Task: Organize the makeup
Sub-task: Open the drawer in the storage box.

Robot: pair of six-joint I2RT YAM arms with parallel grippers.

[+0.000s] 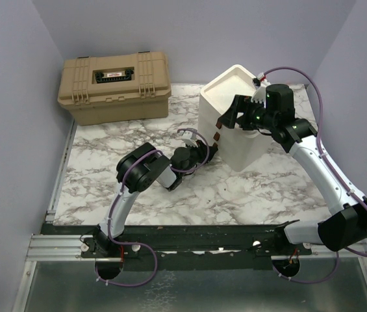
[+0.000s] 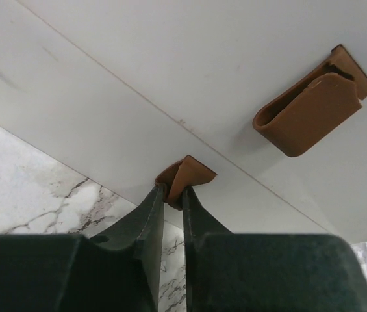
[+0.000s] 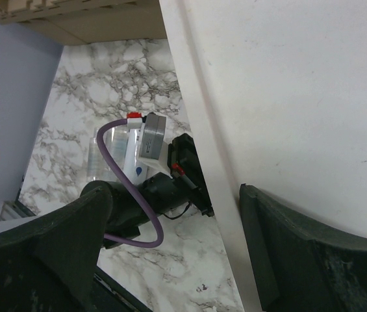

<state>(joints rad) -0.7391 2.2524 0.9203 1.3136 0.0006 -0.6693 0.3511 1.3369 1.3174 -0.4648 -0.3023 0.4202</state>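
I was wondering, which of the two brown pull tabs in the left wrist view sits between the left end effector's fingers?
The lower tab, pinched by the left end effector; the upper-right tab hangs free, untouched.

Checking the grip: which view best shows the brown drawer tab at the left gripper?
Left wrist view: the tab sits close up, pinched in the left gripper. In the top view it is too small to make out; the right wrist view misses it.

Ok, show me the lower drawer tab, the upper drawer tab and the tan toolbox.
lower drawer tab [image 2: 186,172], left wrist view, its folded brown face.
upper drawer tab [image 2: 310,110], left wrist view, the loop's middle.
tan toolbox [image 1: 115,77], top external view, lid's middle.
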